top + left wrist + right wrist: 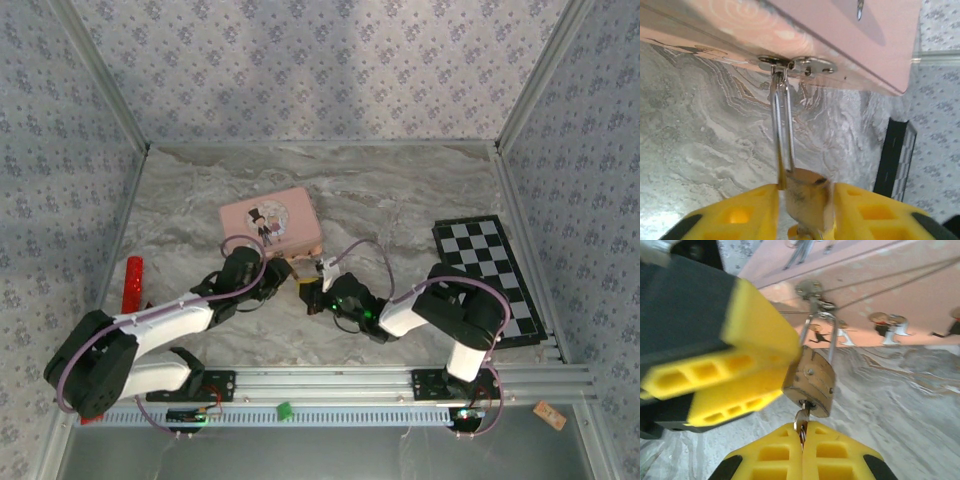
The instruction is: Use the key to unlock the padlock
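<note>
The small brass padlock (810, 380) hangs by its thin silvery shackle (782, 125) from the hasp (800, 64) of the pink tin (270, 222). My left gripper (805, 189) stands round the padlock body (807, 200). Its jaws are open, with a thin gap on the left side, and its yellow fingers (740, 365) look blurred in the right wrist view. My right gripper (802, 429) is shut on the key (801, 416), whose tip sits in the keyhole at the bottom of the padlock. From above, both grippers meet just in front of the tin's near edge (300, 275).
A black-and-white chessboard (490, 270) lies at the right of the marble table. A red stick (131, 283) lies at the left by the wall. A small green piece (284, 410) and a tan tag (548, 414) sit on the near rail area.
</note>
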